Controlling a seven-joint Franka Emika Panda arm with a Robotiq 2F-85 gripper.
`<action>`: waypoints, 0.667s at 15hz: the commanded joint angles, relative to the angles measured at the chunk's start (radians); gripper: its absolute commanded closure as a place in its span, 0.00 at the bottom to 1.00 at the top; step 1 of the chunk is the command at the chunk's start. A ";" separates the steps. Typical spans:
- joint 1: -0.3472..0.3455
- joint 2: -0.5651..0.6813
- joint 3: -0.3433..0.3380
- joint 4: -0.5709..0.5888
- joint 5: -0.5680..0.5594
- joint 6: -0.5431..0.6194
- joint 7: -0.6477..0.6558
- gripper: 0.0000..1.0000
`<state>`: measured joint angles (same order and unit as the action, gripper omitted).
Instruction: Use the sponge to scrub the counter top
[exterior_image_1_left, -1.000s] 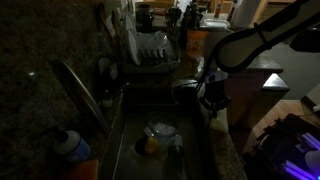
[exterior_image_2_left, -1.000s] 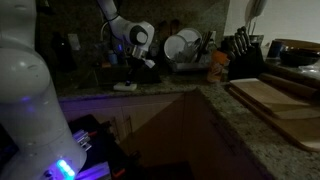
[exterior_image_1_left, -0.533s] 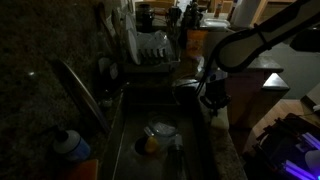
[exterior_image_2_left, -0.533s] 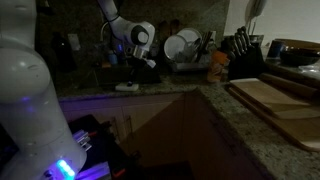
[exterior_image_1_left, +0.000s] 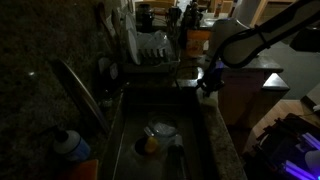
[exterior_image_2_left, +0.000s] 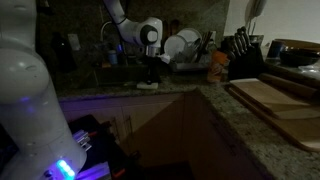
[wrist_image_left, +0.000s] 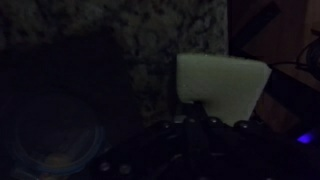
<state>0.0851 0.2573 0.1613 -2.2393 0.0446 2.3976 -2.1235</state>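
Scrubbing step in hand: grips the sponge (wrist_image_left: 220, 88) in the closed gripper (exterior_image_2_left: 150, 76), apparently pressed on the counter top (wrist_image_left: 170, 40) near its front edge, beside the sink (exterior_image_1_left: 120, 125). Next, needs to open the gripper and let go of the sponge.

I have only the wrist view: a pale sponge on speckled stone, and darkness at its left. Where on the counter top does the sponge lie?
Observer: In an exterior view the sponge lies at the tips of the gripper, on the narrow strip of the counter top between the sink and the front edge.
Operator: What is the darkness at the left?
Observer: It is the sink. A yellow-orange object lies in it beside a round dish.
Operator: What stands beyond the sponge?
Observer: A dish rack with plates stands at one end of the sink, against the wall.
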 joint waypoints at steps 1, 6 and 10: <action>-0.018 0.056 -0.011 -0.003 -0.043 0.138 0.003 1.00; -0.018 0.060 -0.018 0.010 -0.086 0.171 0.054 0.67; -0.008 0.041 -0.027 0.026 -0.128 0.123 0.168 0.39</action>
<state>0.0798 0.2734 0.1434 -2.2341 -0.0443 2.5286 -2.0129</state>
